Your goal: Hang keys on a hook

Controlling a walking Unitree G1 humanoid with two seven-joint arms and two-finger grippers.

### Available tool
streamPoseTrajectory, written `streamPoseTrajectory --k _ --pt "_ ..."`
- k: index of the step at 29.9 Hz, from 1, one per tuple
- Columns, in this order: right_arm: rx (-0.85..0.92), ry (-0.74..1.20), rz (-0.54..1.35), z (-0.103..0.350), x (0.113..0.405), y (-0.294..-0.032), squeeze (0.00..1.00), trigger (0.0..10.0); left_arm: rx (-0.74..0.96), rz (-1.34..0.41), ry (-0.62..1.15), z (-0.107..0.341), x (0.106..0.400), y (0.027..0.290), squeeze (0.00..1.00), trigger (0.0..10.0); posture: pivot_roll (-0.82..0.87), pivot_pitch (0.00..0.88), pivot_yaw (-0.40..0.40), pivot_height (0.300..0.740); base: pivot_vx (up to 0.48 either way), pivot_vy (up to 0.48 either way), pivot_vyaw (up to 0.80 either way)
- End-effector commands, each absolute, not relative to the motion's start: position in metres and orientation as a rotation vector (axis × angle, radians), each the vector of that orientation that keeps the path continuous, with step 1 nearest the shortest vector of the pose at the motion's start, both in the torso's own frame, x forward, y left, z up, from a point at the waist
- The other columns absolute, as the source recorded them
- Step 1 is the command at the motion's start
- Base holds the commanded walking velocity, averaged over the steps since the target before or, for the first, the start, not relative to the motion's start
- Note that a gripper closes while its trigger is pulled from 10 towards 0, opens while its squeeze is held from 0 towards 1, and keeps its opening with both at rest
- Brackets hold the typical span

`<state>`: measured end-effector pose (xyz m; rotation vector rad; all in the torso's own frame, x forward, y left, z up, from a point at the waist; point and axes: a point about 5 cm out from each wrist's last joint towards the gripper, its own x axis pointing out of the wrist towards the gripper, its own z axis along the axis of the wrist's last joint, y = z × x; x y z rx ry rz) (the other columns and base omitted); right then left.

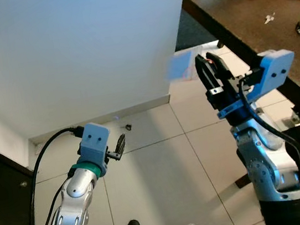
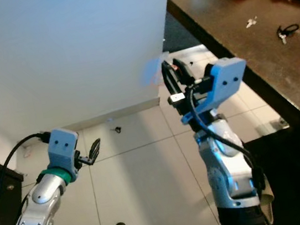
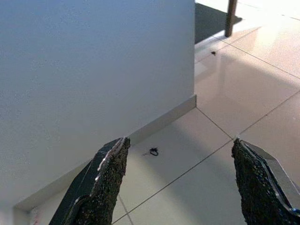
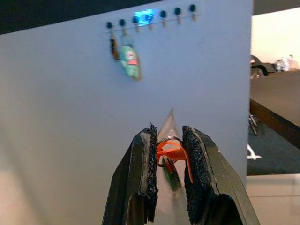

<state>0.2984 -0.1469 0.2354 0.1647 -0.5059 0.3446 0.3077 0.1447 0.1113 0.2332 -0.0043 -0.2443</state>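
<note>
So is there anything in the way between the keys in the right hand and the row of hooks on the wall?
Nothing visible stands between them. The right hand pinches the orange-tagged keys, and open air lies ahead to the row of small dark hooks on the pale wall. One hook already carries a green keyring and the leftmost a dark brown item, the others look free.

White wall (image 1: 74, 50), pale glossy floor tiles (image 1: 157, 162), dark brown worktop (image 1: 247, 9) upper right. Black-fingered right end effector (image 4: 167, 154) with orange keys (image 4: 169, 152); green tag (image 4: 130, 60) upper centre.
</note>
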Motion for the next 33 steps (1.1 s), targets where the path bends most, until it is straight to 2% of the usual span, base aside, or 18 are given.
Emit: streamPoseTrajectory --k 1,9,16,33 --pt "0.167 -0.494 0.334 0.2313 0.2987 -0.148 0.0 10.0 0.242 -0.249 0.016 0.1055 0.3056 0.1454 0.0 10.0 -0.14 0.155 0.055 0.74 0.48 0.0 0.0" --pt "0.158 -0.496 0.336 0.2316 0.2987 -0.1472 0.0 10.0 0.243 -0.249 0.018 0.1053 0.3058 0.1458 0.0 10.0 -0.14 0.155 0.055 0.74 0.48 0.0 0.0" --pt "0.119 -0.492 0.36 0.2321 0.299 -0.1435 0.0 10.0 0.244 -0.248 0.018 0.1052 0.3063 0.1454 0.0 10.0 -0.14 0.153 0.053 0.74 0.48 0.0 0.75" --pt "0.131 -0.526 0.363 0.2391 0.2984 -0.1449 0.0 10.0 0.244 -0.252 0.016 0.1046 0.3064 0.1436 0.0 10.0 -0.14 0.145 0.048 0.74 0.48 0.0 0.0"
